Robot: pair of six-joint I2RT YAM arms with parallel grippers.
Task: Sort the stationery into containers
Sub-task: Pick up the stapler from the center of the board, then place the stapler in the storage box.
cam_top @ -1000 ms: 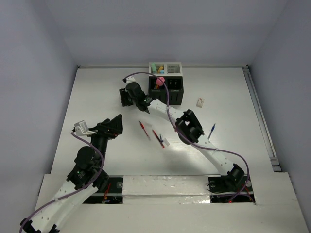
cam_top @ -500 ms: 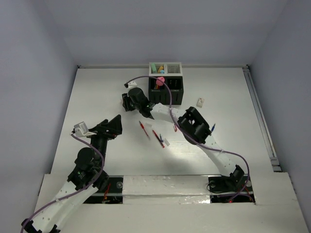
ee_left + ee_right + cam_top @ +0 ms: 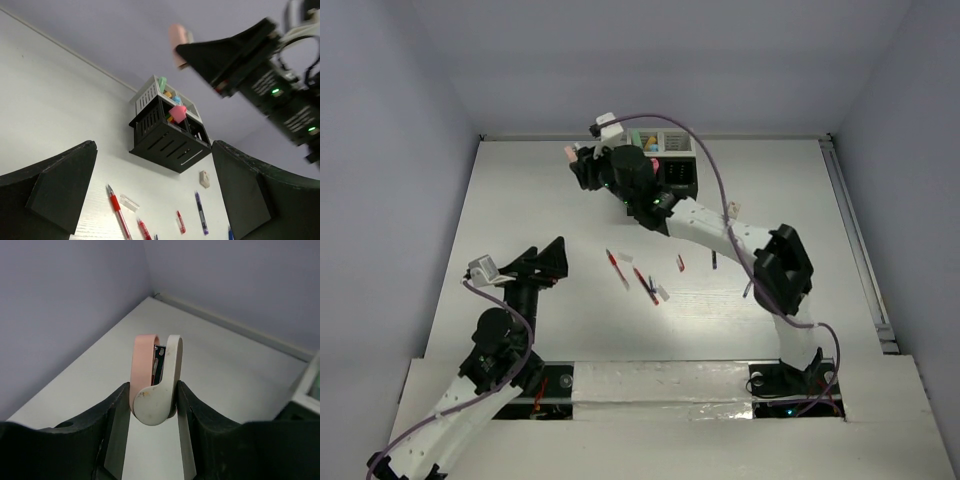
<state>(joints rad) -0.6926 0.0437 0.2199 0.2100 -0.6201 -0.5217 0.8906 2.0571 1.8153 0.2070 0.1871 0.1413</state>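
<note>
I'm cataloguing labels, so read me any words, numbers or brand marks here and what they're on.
No text is readable.
White print on the right arm's black housing: too blurred.
On the black organizer box, red pen and pink-and-white stapler: no lettering seen.

Soft, even light lit the white desk (image 3: 520, 200), with barely any shadow. Above the black box (image 3: 165, 142), the right claw (image 3: 184, 50) and its pink stapler (image 3: 176, 37) were motion-blurred in the left wrist view.

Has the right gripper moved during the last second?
Yes. Seen from above, the right gripper with its stapler went from beside the black box up to beside the white box.
</note>
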